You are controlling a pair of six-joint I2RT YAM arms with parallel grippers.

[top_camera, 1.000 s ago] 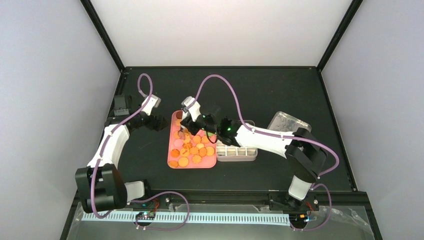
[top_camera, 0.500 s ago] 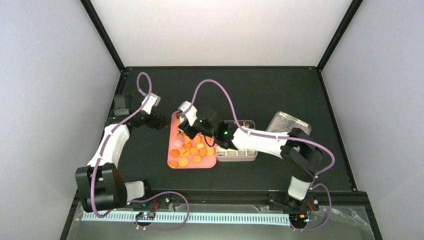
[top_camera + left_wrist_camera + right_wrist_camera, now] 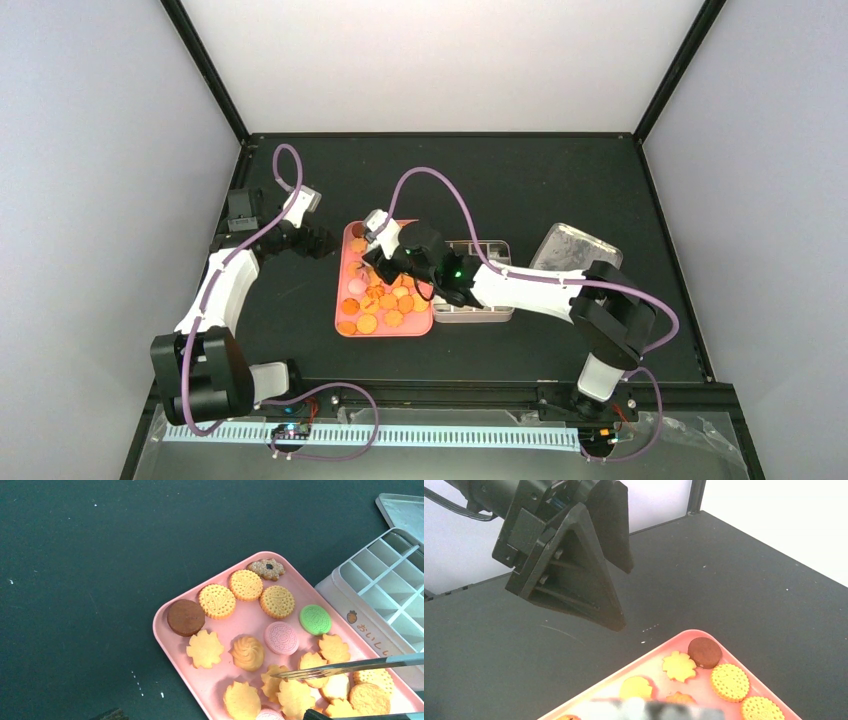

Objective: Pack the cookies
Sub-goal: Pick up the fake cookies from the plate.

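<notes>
Pink tray (image 3: 337, 285) sits mid-frame in the top view, on the black table (image 3: 520, 180). The cookies (image 3: 385, 300) are on it, lots of them, mostly orange. The L wrist view shows them best. There's a brown round cookie (image 3: 185, 617) at the tray's left corner. A pink cookie (image 3: 281, 637) & a green cookie (image 3: 315, 619) lie more to the right. A brown flower cookie (image 3: 267, 569) w/ a hole is at the top corner. Every cookie I can see is on the tray.

R gripper (image 3: 388, 258) is over the top half of the tray in the top view. It grips the tongs (image 3: 350, 666). They poke in from the right edge of the L wrist view, tips apart, w/ the top tip over an orange flower-shaped one. Can't tell if it touches. In the R wrist view the tongs are just a blur at the bottom edge.

L gripper (image 3: 322, 243) hangs just left of the tray's top left corner, holding nothing. Its 2 black fingers (image 3: 569, 580) fill the upper left of the R wrist view, spread apart.

White box (image 3: 478, 315) w/ little square slots sits just beside the tray's right side. The R arm covers part of it. A see-through lid (image 3: 575, 245) lies on the table near the box, to its right.
</notes>
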